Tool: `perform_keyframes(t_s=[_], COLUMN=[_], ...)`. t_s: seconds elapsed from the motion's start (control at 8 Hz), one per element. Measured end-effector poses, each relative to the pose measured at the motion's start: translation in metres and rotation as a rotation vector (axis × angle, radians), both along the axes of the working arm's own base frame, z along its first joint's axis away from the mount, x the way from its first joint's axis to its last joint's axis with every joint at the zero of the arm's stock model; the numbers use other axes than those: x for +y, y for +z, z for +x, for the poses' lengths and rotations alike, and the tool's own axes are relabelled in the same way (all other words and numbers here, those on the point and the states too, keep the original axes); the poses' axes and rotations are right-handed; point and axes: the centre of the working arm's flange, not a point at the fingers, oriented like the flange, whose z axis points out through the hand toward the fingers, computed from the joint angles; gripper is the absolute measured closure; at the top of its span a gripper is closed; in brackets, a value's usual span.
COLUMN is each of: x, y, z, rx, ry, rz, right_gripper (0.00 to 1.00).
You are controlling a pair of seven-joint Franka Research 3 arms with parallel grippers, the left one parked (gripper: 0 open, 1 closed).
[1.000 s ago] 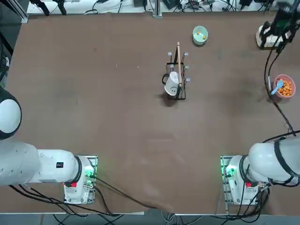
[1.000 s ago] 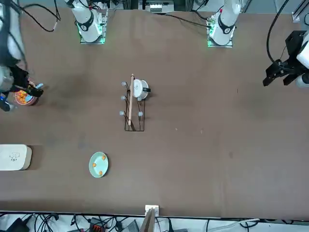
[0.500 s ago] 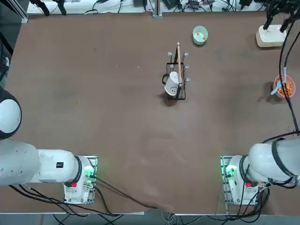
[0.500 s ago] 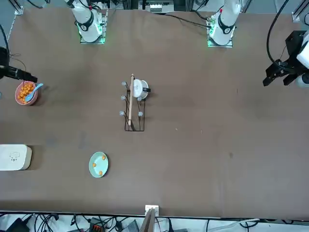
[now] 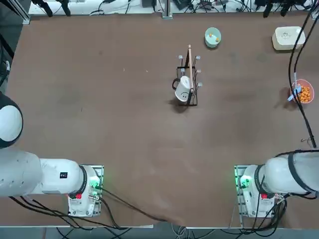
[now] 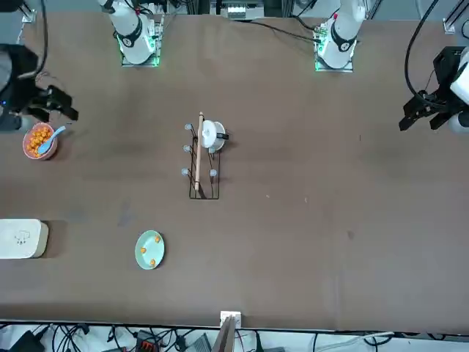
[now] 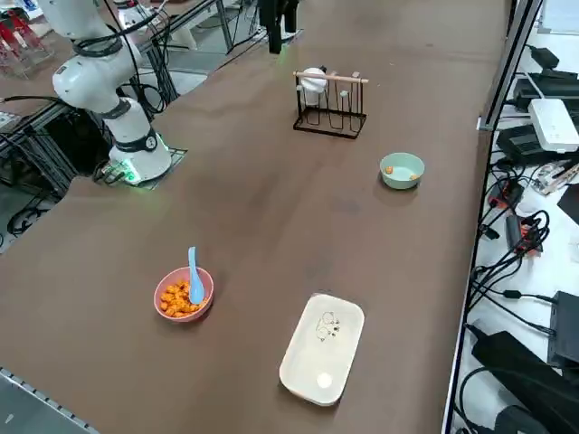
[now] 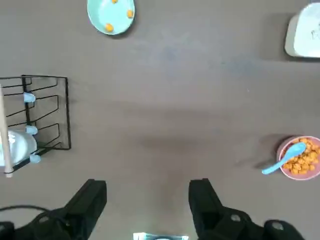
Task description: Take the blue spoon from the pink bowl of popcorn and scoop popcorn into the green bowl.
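Right wrist view: right claw (image 8: 147, 186) open above the desk (image 8: 165, 125).
The blue spoon (image 8: 284, 160) lies on popcorn (image 8: 303, 164) in the pink bowl (image 8: 300, 177), handle past the rim; the green bowl (image 8: 104, 11) holds three pieces.

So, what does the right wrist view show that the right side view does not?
Only right wrist view: the right pincer up close, open above the table.
Only right side view: the white bench beyond the table's edge.
Both: the pink bowl with popcorn and blue spoon, the green bowl, the white box.
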Motion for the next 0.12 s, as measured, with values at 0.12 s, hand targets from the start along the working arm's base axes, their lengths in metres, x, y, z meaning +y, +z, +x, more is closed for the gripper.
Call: perform_keyframes(t_s=[0.12], x=[-0.0005], y=[-0.0080], z=[-0.0046], rx=[-0.013], ry=[-0.002], rz=[-0.001], right_gripper=[0.00])
